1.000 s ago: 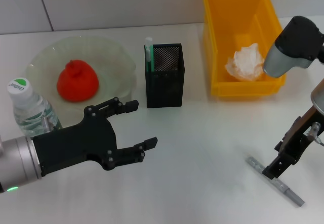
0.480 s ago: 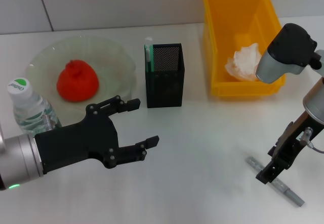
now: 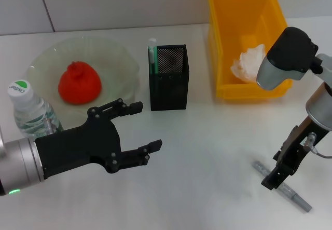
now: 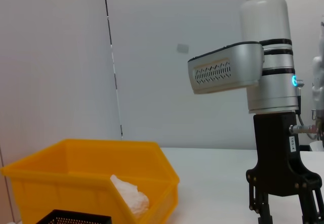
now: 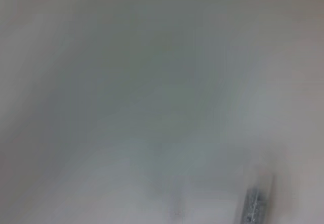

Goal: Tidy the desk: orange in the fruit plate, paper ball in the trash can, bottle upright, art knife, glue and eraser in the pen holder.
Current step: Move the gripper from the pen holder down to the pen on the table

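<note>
Covering glue [image 3: 282,190] middle: right gripper [image 3: 273,180], fingers unreadable | left gripper [image 3: 142,127] spread, empty | bottle [image 3: 28,112] half-hidden

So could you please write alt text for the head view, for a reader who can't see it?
The right gripper is down on the grey glue on the white desk, while the open left gripper hovers near the upright bottle. Behind sit the orange in the plate, the knife in the pen holder, and the paper ball in the yellow bin.
</note>
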You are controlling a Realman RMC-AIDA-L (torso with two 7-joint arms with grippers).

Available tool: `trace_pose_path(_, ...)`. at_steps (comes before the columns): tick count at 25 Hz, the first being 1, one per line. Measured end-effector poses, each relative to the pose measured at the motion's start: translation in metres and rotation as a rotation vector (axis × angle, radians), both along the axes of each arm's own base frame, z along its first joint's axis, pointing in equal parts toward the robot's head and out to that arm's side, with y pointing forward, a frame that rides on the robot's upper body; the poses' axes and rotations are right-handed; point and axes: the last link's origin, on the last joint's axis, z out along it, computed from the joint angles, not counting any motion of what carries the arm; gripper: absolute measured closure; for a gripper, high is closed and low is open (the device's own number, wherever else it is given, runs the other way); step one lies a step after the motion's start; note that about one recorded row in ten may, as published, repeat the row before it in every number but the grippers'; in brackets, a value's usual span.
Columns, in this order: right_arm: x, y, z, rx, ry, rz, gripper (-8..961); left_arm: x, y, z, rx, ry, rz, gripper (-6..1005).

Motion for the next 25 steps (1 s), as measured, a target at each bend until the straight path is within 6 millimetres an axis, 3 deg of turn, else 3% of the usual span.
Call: trace_pose_path(25,0.0023,0.0057,-0.0097,-0.020,-0.045,-0.011,192,0.0001,0.0037,-0.0036,-0.010,0.005,-0.003,181)
